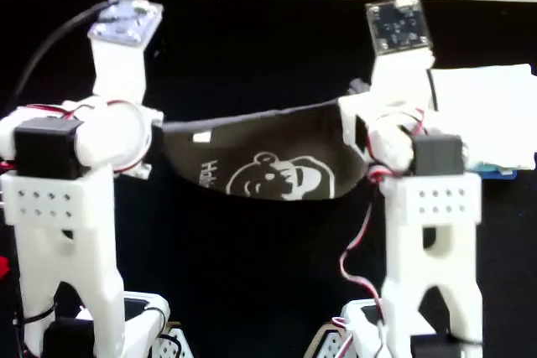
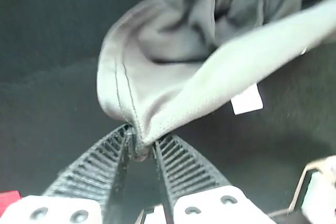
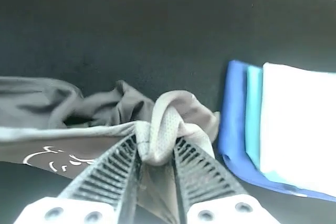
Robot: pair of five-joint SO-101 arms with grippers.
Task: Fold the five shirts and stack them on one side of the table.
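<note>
Shirt [image 1: 260, 165] hanging, gripped by both end effectors [image 2: 140, 148] [image 3: 156, 153]

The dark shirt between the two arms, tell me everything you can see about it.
The dark grey shirt hangs stretched between both arms, sagging in the middle above the black table. Soft-looking knit fabric, with a white bear print and a small white tag. The left pincer and right pincer each pinch a bunched edge.

Black table [image 1: 252, 291] w/ stack of 3 folded shirts [image 3: 294, 129], white on top, near 1 edge.
</note>
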